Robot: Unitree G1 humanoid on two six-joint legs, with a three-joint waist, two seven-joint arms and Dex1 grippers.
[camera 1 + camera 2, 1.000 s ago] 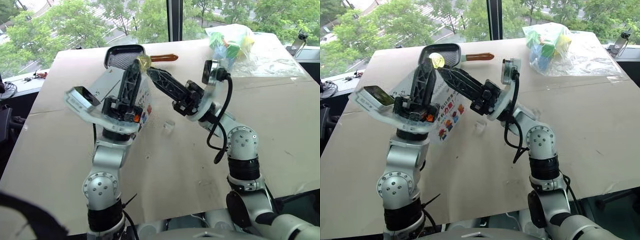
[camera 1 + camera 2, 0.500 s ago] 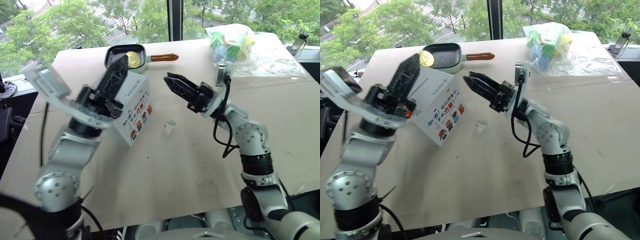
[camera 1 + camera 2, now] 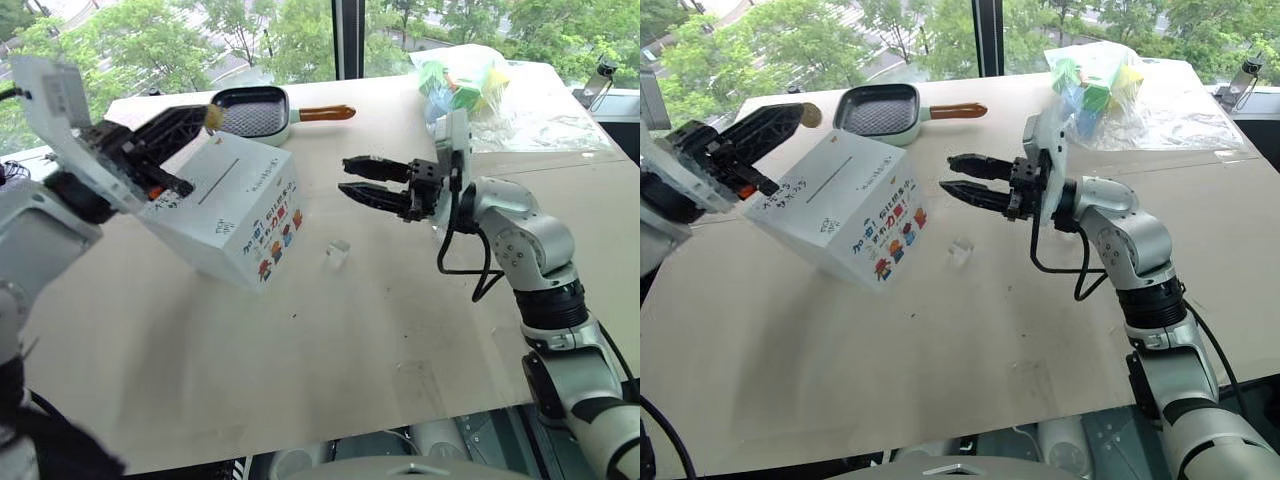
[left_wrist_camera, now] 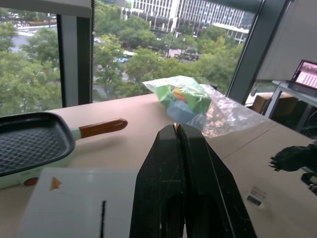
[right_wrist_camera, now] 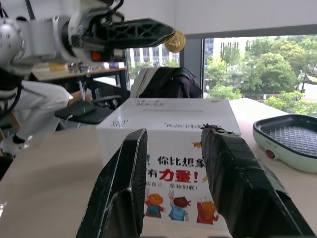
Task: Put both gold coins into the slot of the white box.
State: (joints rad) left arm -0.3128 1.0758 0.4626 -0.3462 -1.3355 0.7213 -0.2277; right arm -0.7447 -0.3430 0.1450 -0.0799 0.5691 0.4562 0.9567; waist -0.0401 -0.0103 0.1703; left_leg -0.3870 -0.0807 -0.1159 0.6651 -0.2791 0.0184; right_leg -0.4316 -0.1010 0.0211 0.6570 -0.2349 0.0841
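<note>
The white box [image 3: 225,205] stands tilted on the table, its slot [image 3: 216,187] a thin dark line across the marked top face. My left gripper [image 3: 203,119] hovers over the box's far left edge, shut on a gold coin [image 3: 213,117] at its tips. The same coin [image 5: 175,41] appears above the box in the right wrist view. My right gripper [image 3: 345,175] hangs level to the right of the box and points at it. It is open, one finger above the other, with nothing between them.
A grey pan [image 3: 255,110] with an orange handle [image 3: 325,113] lies behind the box. A small clear holder [image 3: 339,252] sits on the table right of the box. A bag of coloured blocks [image 3: 465,85] is at the back right, near the table's far edge.
The two grippers met at the coin over the box; now they have parted. My left gripper has swung left with the coin, and my right gripper has rolled to point level.
</note>
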